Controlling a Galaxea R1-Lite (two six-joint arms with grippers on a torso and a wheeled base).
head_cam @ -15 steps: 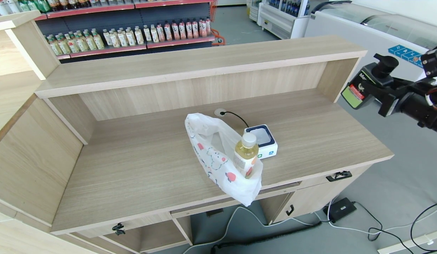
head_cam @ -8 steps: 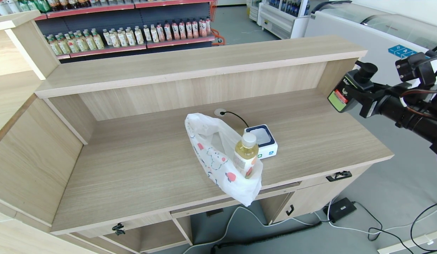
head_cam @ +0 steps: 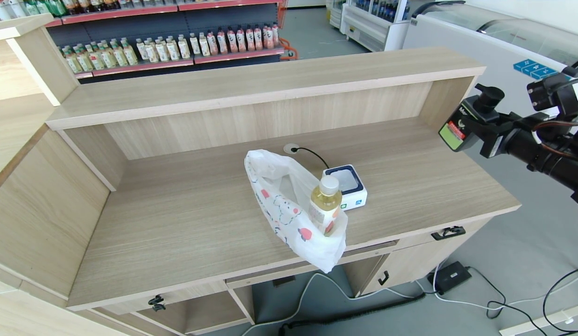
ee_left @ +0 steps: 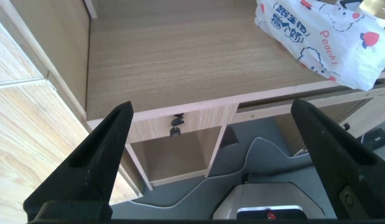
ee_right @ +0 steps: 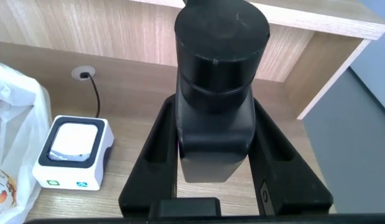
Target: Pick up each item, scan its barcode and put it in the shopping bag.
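Observation:
My right gripper [head_cam: 478, 125] is shut on a black bottle [head_cam: 461, 127] with a black cap and a green and red label, held in the air off the counter's right end. From the wrist, the black bottle [ee_right: 218, 93] stands between the fingers [ee_right: 147, 163], above the counter. A white printed shopping bag [head_cam: 284, 205] lies mid-counter with a yellow tea bottle [head_cam: 325, 204] upright in its mouth. Just behind it sits the white barcode scanner [head_cam: 350, 184], also seen as scanner [ee_right: 73, 152]. My left gripper [ee_left: 214, 163] hangs open and empty above counter height, just past the front edge, near the bag [ee_left: 323, 37].
The wooden counter [head_cam: 186, 214] has a raised back ledge [head_cam: 251, 84] and a side wall on the left. A cable runs from the scanner to a grommet [head_cam: 291, 149]. Drink shelves and freezers stand behind. Cables lie on the floor at the right.
The right arm carried the black bottle left toward the counter's end, then drifted slightly back right and lower. Bag, tea bottle and scanner stayed put.

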